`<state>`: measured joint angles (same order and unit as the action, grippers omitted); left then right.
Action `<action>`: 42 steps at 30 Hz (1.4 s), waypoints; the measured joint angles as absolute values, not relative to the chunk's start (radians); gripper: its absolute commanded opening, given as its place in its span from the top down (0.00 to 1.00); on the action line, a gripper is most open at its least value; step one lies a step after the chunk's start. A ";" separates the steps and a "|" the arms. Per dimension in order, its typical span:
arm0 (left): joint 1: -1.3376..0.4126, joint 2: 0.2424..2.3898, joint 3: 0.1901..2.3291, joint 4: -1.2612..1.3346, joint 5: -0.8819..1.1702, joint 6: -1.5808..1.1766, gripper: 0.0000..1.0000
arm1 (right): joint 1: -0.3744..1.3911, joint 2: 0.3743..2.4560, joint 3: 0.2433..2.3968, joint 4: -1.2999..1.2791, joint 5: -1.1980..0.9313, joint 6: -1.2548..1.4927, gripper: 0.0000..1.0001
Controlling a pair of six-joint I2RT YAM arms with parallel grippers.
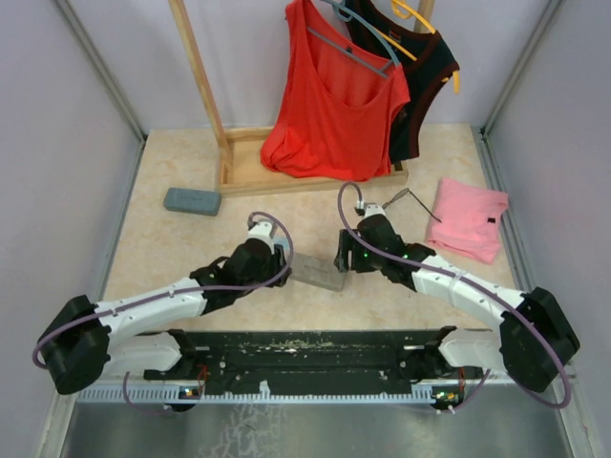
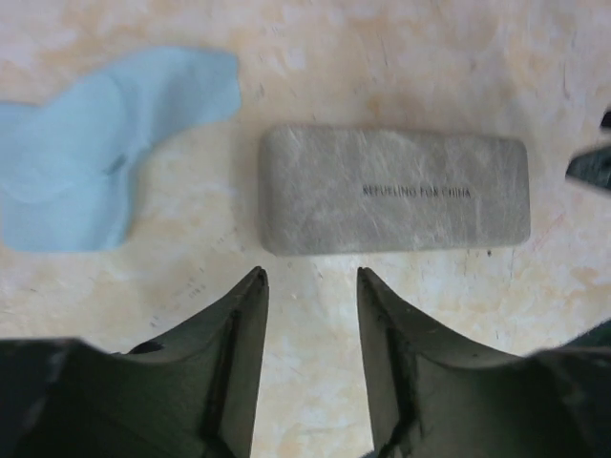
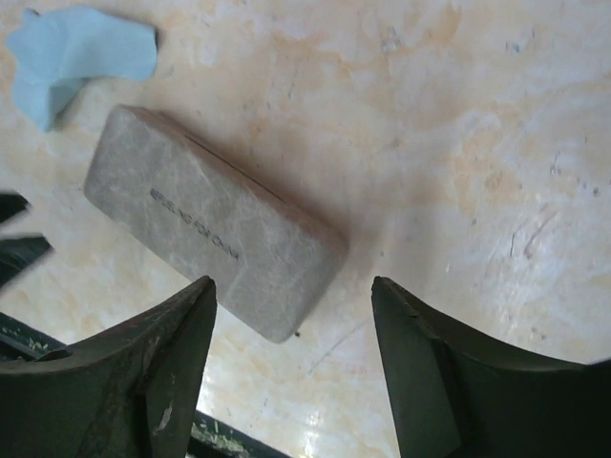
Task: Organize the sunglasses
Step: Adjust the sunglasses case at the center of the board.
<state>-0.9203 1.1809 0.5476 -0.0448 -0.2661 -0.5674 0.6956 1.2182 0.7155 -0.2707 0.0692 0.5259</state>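
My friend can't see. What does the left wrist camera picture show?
A closed grey glasses case lies flat on the pale marbled table, just beyond the left arm's open tool. A light blue cloth lies beside it, not touching.

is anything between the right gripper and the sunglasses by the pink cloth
Nothing visible on the table between them. The open right gripper faces the grey case, away from the sunglasses, which lie behind its wrist beside the pink cloth.

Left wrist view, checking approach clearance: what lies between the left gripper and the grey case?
Only bare tabletop between left gripper and grey case, per left wrist view.
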 measured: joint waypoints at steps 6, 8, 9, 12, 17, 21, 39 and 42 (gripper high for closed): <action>-0.775 1.155 0.568 -0.027 -0.257 -0.522 0.33 | 0.698 1.159 0.581 -0.257 0.032 0.616 0.27; -0.744 1.170 0.567 -0.009 -0.230 -0.513 0.33 | 0.698 1.158 0.540 -0.223 0.011 0.642 0.28; -0.736 1.182 0.567 0.003 -0.211 -0.508 0.33 | 0.698 1.158 0.519 -0.205 -0.003 0.657 0.28; -0.732 1.229 0.566 0.041 -0.149 -0.496 0.33 | 0.698 1.158 0.488 -0.166 -0.028 0.686 0.34; -0.732 1.317 0.566 0.087 -0.031 -0.491 0.34 | 0.698 1.189 0.484 -0.065 -0.085 0.727 0.42; -0.733 1.362 0.546 0.117 0.034 -0.493 0.35 | 0.698 1.251 0.484 0.011 -0.130 0.748 0.49; -0.737 1.361 0.478 0.191 0.070 -0.500 0.60 | 0.772 1.395 0.662 -0.210 0.003 0.709 0.73; -0.737 1.370 0.481 0.190 0.071 -0.500 0.60 | 0.777 1.393 0.662 -0.210 0.015 0.711 0.72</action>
